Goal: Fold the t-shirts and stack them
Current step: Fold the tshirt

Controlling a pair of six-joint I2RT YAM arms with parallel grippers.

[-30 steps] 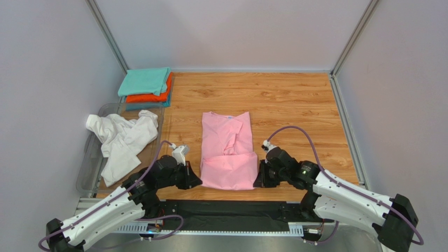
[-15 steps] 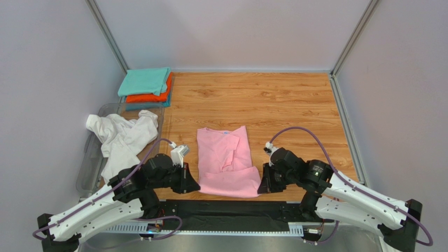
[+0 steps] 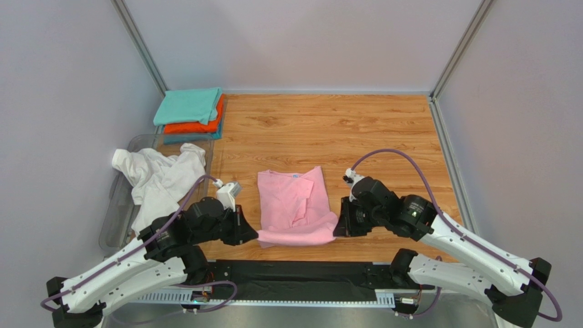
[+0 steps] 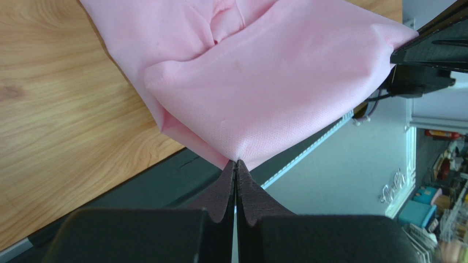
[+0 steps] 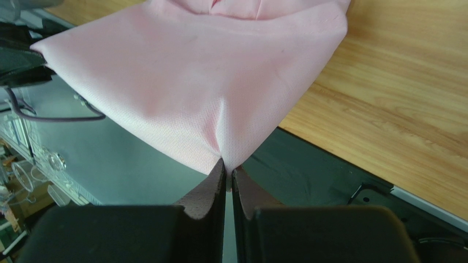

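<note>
At 10 o'clock in the top view, the blue tee (image 3: 185,139) is showing only a sliver under the orange tee (image 3: 195,126). The white tee (image 3: 161,181) is covering part of the bin (image 3: 113,212). In both wrist views the pink tee (image 4: 274,71) is running off the top edge. Clutter (image 4: 439,219) at 4 o'clock in the left wrist view is blurring beyond telling.

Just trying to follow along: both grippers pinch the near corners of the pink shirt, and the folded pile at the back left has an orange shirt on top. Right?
Not quite: the teal shirt lies on top there, the orange shirt under it, as the top view shows. The left gripper and right gripper do pinch the pink shirt by its near corners.
</note>
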